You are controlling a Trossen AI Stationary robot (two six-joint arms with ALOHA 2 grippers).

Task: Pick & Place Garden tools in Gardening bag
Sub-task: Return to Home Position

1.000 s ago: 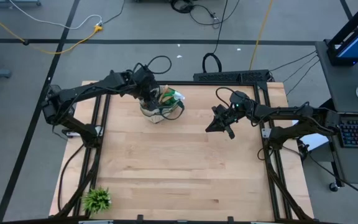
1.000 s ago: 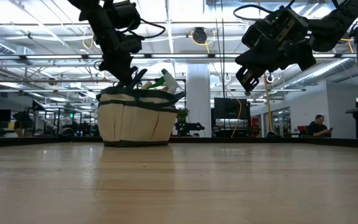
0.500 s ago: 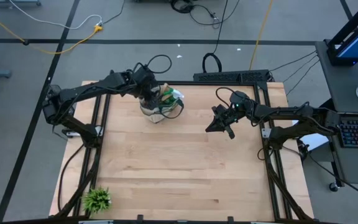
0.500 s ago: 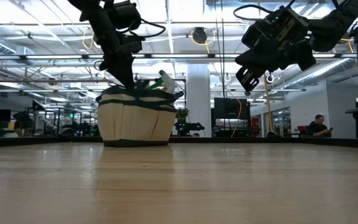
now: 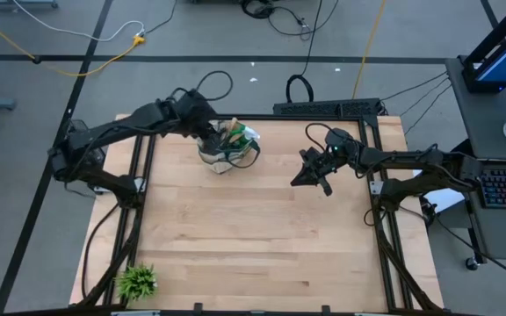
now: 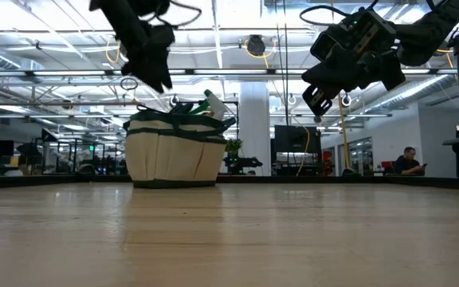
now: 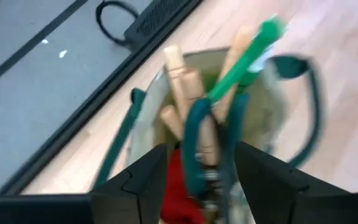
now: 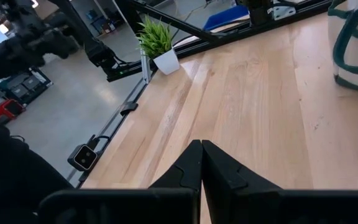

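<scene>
The beige gardening bag (image 5: 227, 151) with dark green trim stands on its base at the table's far middle; it also shows in the low view (image 6: 174, 155). Wooden tool handles (image 7: 182, 87), a green spray bottle (image 7: 250, 53), teal-handled shears (image 7: 197, 140) and a red glove (image 7: 178, 186) stick up inside it. My left gripper (image 7: 194, 186) is open and empty, just above the bag's left rim (image 6: 156, 76). My right gripper (image 5: 310, 177) is shut and empty, high above the table's right half (image 6: 317, 100).
A small leafy plant in a white pot (image 5: 137, 281) stands at the table's near left corner and shows in the right wrist view (image 8: 157, 40). Bare wood (image 5: 253, 237) lies between the bag and the plant. Black frame rails (image 5: 143, 202) run along the table's sides.
My left gripper has risen out of the bag's mouth; it now stands clear above the rim. The bag and its tools have stayed in place.
</scene>
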